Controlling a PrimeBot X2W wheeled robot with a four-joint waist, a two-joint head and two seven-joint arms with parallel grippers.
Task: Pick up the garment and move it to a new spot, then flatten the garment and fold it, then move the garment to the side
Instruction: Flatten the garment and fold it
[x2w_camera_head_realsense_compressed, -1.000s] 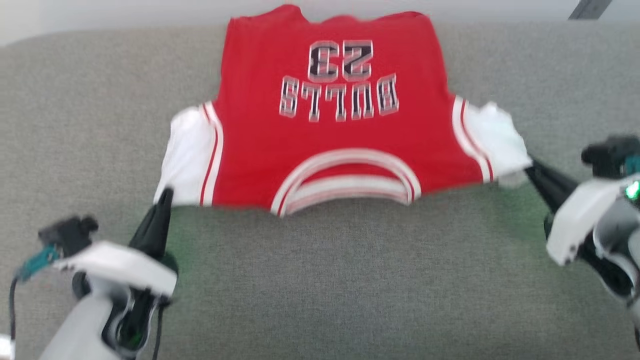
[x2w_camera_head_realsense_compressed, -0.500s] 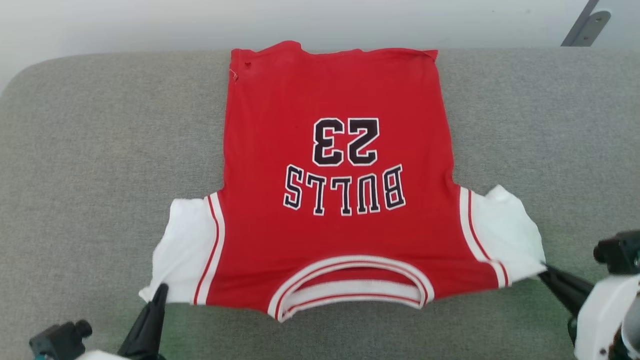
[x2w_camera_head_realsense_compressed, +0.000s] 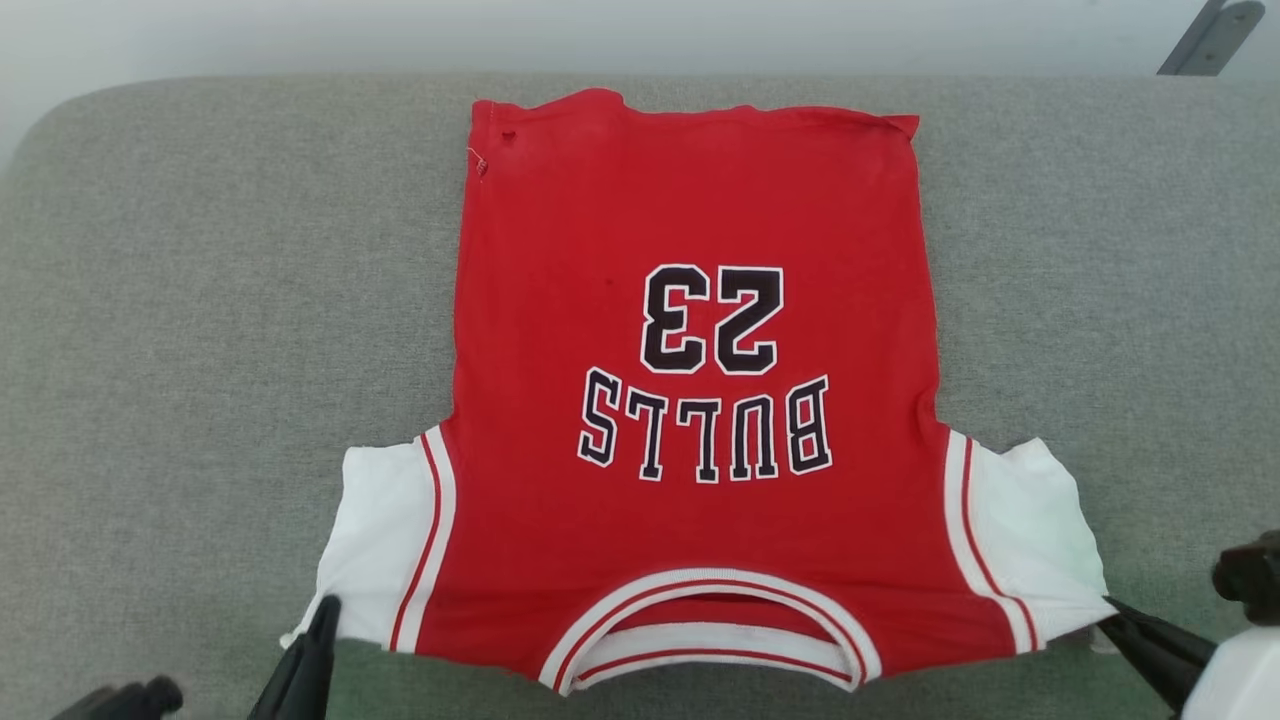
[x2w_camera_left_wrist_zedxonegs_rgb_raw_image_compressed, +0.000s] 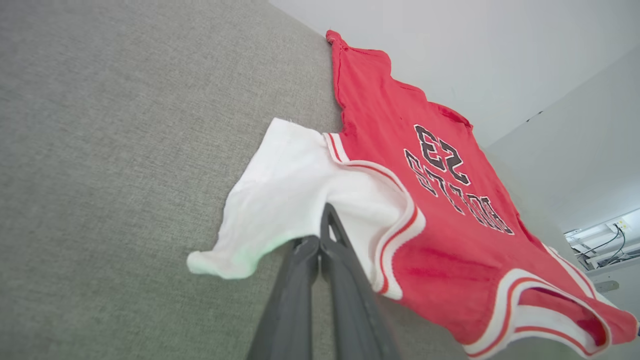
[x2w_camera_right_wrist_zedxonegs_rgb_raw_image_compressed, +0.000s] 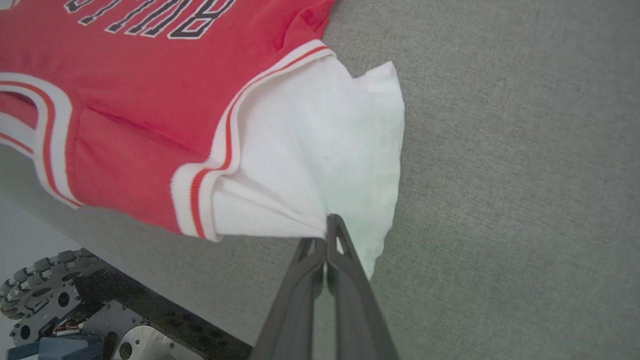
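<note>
The garment (x2w_camera_head_realsense_compressed: 690, 230) is a red jersey lying flat on a grey cushion (x2w_camera_head_realsense_compressed: 200, 300). Its number and lettering face up, its collar is nearest me and its hem is at the far edge. At the lower left, my left gripper (x2w_camera_head_realsense_compressed: 325, 612) is shut on the white lining of one shoulder. At the lower right, my right gripper (x2w_camera_head_realsense_compressed: 1112, 605) is shut on the white lining of the other shoulder. In the left wrist view the closed gripper (x2w_camera_left_wrist_zedxonegs_rgb_raw_image_compressed: 327, 212) meets the white fabric of the garment (x2w_camera_left_wrist_zedxonegs_rgb_raw_image_compressed: 440, 210). In the right wrist view the closed gripper (x2w_camera_right_wrist_zedxonegs_rgb_raw_image_compressed: 332, 220) pinches a gathered fold of the garment (x2w_camera_right_wrist_zedxonegs_rgb_raw_image_compressed: 140, 100).
A pale wall runs behind the cushion, with a grey bracket (x2w_camera_head_realsense_compressed: 1215, 30) at the top right. The cushion's near edge and my wheeled base (x2w_camera_right_wrist_zedxonegs_rgb_raw_image_compressed: 60, 310) are in the right wrist view. Bare grey fabric lies on both sides of the jersey.
The head camera has tilted, so the whole picture has shifted. Both grippers, still shut, have drawn the jersey toward me, and its hem now lies just inside the cushion's far edge.
</note>
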